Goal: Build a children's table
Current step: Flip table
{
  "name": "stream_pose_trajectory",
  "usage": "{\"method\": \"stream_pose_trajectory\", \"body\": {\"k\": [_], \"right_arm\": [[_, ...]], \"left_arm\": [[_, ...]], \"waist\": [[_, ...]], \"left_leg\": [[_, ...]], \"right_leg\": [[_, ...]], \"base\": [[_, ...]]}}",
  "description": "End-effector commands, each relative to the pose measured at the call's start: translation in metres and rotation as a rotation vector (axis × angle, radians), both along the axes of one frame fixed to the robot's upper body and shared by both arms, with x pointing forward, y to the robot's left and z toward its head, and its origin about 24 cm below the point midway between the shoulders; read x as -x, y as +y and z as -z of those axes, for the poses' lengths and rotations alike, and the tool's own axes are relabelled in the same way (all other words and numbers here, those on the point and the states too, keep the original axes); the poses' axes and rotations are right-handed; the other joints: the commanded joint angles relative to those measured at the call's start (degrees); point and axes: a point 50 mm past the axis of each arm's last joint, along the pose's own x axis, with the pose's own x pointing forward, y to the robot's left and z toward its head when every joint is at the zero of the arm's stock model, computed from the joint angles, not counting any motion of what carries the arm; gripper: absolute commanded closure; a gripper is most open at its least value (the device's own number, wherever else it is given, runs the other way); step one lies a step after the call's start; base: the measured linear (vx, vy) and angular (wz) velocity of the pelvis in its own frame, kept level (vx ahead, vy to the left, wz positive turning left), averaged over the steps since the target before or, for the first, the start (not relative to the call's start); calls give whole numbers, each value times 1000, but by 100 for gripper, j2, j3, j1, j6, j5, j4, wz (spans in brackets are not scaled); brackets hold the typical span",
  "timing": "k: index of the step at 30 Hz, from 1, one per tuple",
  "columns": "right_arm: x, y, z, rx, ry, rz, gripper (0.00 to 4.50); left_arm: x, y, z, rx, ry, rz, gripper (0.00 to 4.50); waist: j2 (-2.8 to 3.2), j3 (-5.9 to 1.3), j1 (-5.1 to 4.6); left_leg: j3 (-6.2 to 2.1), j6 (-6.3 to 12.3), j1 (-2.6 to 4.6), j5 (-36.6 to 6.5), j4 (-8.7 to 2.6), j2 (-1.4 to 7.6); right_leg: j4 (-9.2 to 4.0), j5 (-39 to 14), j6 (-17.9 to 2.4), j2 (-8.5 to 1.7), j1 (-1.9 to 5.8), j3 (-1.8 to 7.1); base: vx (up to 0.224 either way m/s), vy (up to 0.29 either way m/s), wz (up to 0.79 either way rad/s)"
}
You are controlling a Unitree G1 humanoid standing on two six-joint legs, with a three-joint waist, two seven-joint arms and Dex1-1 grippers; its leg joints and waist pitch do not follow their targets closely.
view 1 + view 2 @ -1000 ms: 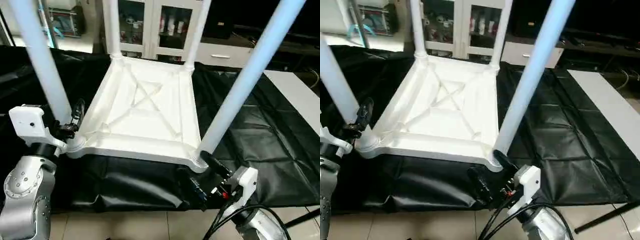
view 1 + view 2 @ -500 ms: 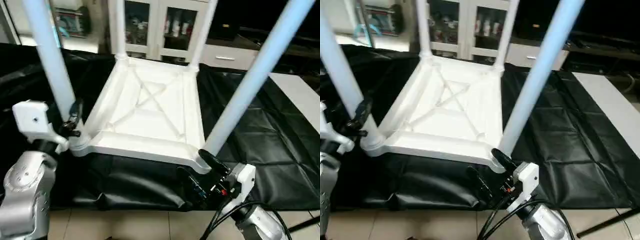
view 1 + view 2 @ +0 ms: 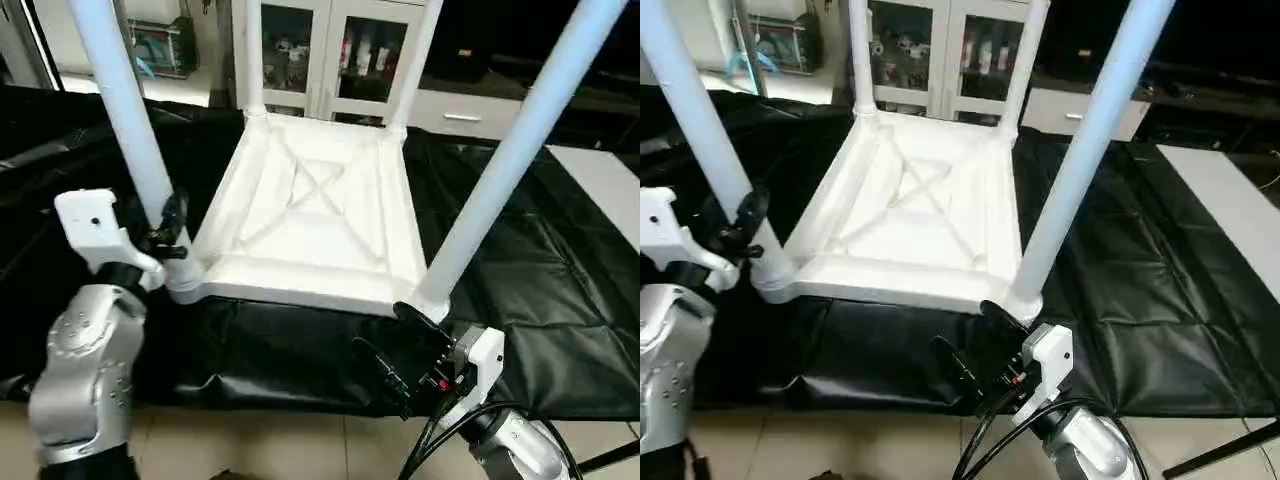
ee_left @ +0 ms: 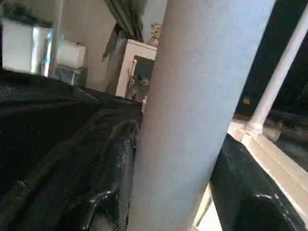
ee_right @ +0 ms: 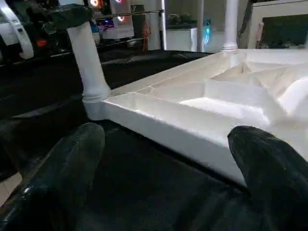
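Observation:
The children's table lies upside down on the black cloth, its white X-ribbed tabletop (image 3: pixel 310 215) facing up with four white legs standing in the corner sockets. My left gripper (image 3: pixel 170 228) is shut on the near-left leg (image 3: pixel 125 110) just above its socket. In the left wrist view that leg (image 4: pixel 192 110) sits pressed between both black fingers (image 4: pixel 110 163). My right gripper (image 3: pixel 395 342) is open, low in front of the near-right corner, below the near-right leg (image 3: pixel 510 160). In the right wrist view its fingers (image 5: pixel 62 178) stand wide apart, with nothing between them, facing the tabletop's front rim (image 5: pixel 168 125).
The black-draped work table (image 3: pixel 540 270) extends to both sides, its front edge dropping to a tiled floor (image 3: pixel 250 440). A white cabinet with glass doors (image 3: pixel 340 50) stands behind the two far legs. A white surface (image 3: pixel 605 190) lies at far right. Cables trail from my right arm (image 3: pixel 450 430).
My left gripper's fingers have closed onto the near-left leg. The camera has shifted, so the whole scene sits differently. The right gripper stays open by the near-right corner.

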Motion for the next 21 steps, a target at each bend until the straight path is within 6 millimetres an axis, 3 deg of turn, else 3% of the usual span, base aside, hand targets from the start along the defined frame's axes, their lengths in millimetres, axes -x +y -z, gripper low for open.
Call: {"method": "stream_pose_trajectory", "body": {"k": [1,5,6,8,9,12,13,15,16,17,18,19,21], "right_arm": [[-8,-8,1,16,21,71,0],[-18,-12,9,-30,135,149,0],[-21,-11,13,-60,180,151,0],[-25,-9,13,-91,202,160,0],[-33,-6,10,-151,201,172,0],[-45,1,3,-282,194,178,0],[-49,6,-3,-348,190,146,0],[-52,10,-8,-407,189,118,0],[-62,16,-16,-516,195,109,0],[-64,16,-17,-541,199,111,0],[-69,18,-21,-595,203,115,0],[-69,18,-21,-595,203,115,0],[-75,21,-25,-639,203,112,0]], "left_arm": [[-7,-14,6,250,6,50,257],[-7,-20,9,301,16,66,257],[-7,-22,9,312,19,70,257],[-7,-24,10,321,20,75,257],[-8,-27,10,319,21,82,257],[-8,-30,10,327,25,82,257],[-8,-32,10,337,27,82,257],[-9,-33,10,349,29,82,257],[-8,-34,10,364,32,80,257],[-8,-35,10,366,32,79,257],[-8,-35,10,370,33,77,257],[-8,-35,10,370,33,77,257],[-8,-35,10,374,32,75,257]], "waist": [[7,-187,-37],[19,-196,-74],[35,-206,-58],[29,-215,-60],[8,-226,-69],[32,-255,-69],[-19,-258,-68],[22,-279,-51],[8,-282,-55],[14,-284,-63],[-23,-298,-46],[14,-301,-38],[6,-298,-46]], "left_leg": [[-45,-170,43,-2447,-527,56],[-54,-200,32,-2375,-523,43],[-36,-189,63,-2329,-507,56],[-38,-191,32,-2220,-517,60],[-32,-178,24,-2103,-514,56],[-16,-141,32,-1701,-490,66],[-11,-118,14,-1600,-485,66],[-4,-57,31,-1302,-463,66],[7,-13,26,-1168,-452,63],[2,-6,16,-1153,-459,60],[13,5,25,-1048,-439,60],[16,15,27,-927,-431,63],[21,-7,17,-864,-434,59]], "right_leg": [[-466,-2588,-221,-120,48,51],[-444,-2454,-244,-101,47,37],[-440,-2205,-257,-82,24,49],[-421,-2001,-283,-81,59,43],[-395,-1826,-311,-84,70,42],[-327,-1292,-400,-84,93,46],[-320,-1200,-410,-85,111,43],[-259,-771,-501,-73,127,41],[-238,-556,-565,-66,131,39],[-220,-522,-597,-69,141,37],[-213,-436,-629,-70,143,33],[-196,-313,-665,-74,136,35],[-185,-242,-679,-69,153,27]], "base": [[0,0,0],[0,0,0],[0,0,0],[0,0,0],[0,0,0],[0,0,0],[0,0,0],[0,0,0],[0,0,0],[0,0,0],[0,0,0],[0,0,0],[0,0,0]]}}
